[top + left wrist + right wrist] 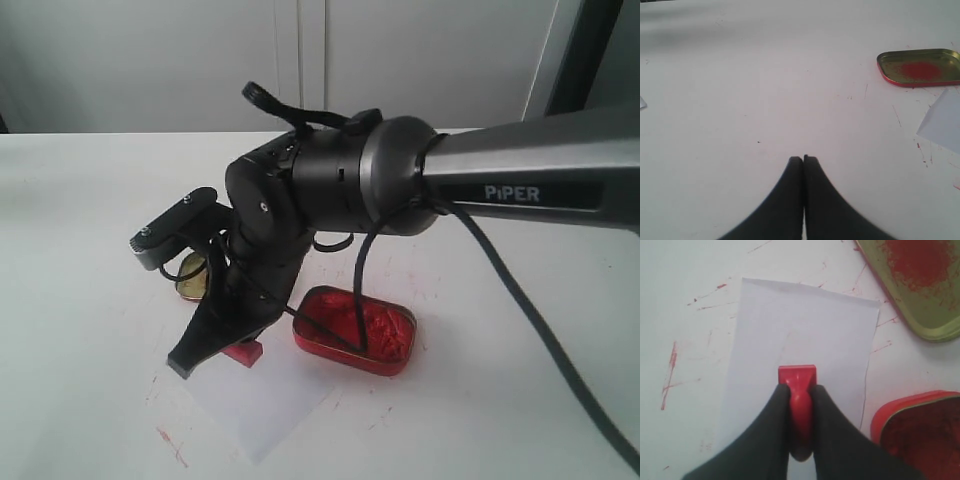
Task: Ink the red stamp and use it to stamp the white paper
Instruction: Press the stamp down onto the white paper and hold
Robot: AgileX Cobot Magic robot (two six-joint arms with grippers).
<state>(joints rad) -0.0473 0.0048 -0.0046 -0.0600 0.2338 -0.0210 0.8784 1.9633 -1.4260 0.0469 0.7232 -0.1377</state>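
My right gripper (797, 390) is shut on the handle of the red stamp (797, 376). The stamp's square base faces down over the white paper (805, 325), and I cannot tell whether it touches the sheet. From the exterior view, the right gripper (215, 355) points down with the red stamp (243, 352) at the far edge of the white paper (255, 410). My left gripper (803, 159) is shut on nothing above bare table, and a corner of the white paper (945, 122) shows off to one side.
An open red tin of ink paste (355, 330) (925, 435) sits just right of the paper. The gold lid with red smears (920, 67) (920, 280) lies behind the paper, mostly hidden by the arm (190, 280). Red streaks mark the white table (80, 300).
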